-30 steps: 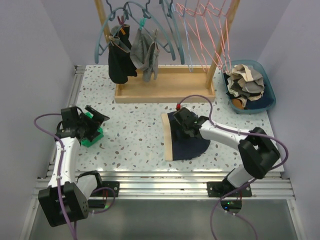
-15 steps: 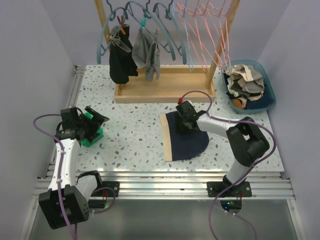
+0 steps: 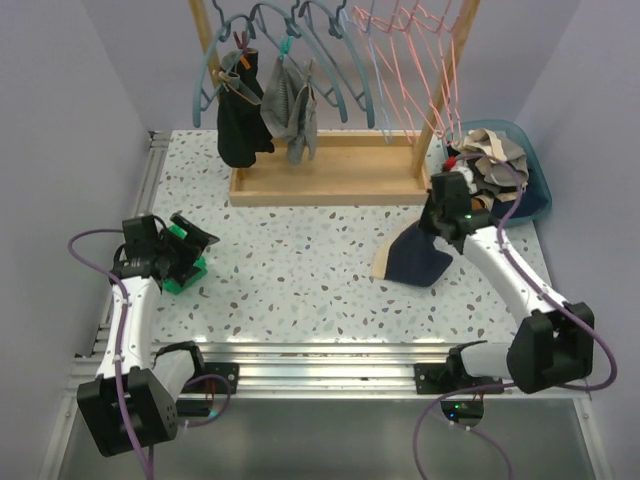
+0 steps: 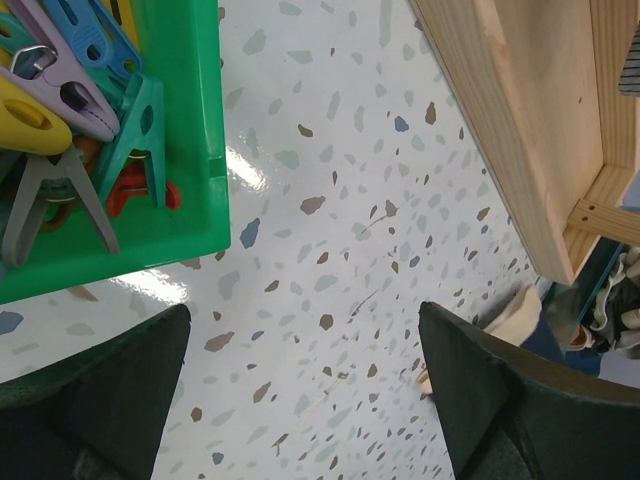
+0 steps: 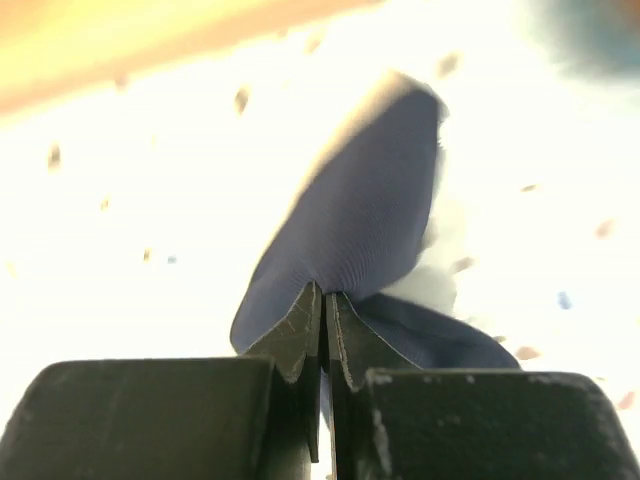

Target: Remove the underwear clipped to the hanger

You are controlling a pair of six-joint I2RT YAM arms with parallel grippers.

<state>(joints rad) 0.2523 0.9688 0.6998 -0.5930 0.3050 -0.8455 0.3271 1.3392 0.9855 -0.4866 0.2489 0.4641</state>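
1. Navy underwear [image 3: 415,262]: soft, light and limp, with a pale waistband. It hangs from the right fingers [image 5: 310,320], which are pinched shut on a fold. Its lower edge is at the table [image 3: 290,285], near the blue basin [image 3: 538,195].
2. Black underwear [image 3: 240,125] and grey underwear [image 3: 290,105]: both clipped to hangers at the rack's left. We judge them equally limp and best taken at the hem, below the clips.
3. Left fingers [image 3: 192,236]: spread apart and holding nothing, over the green clip box [image 4: 190,120].
4. Wooden rack base [image 3: 330,180] and the neighbouring empty hangers [image 3: 400,60]: these crowd any reach to the clips.
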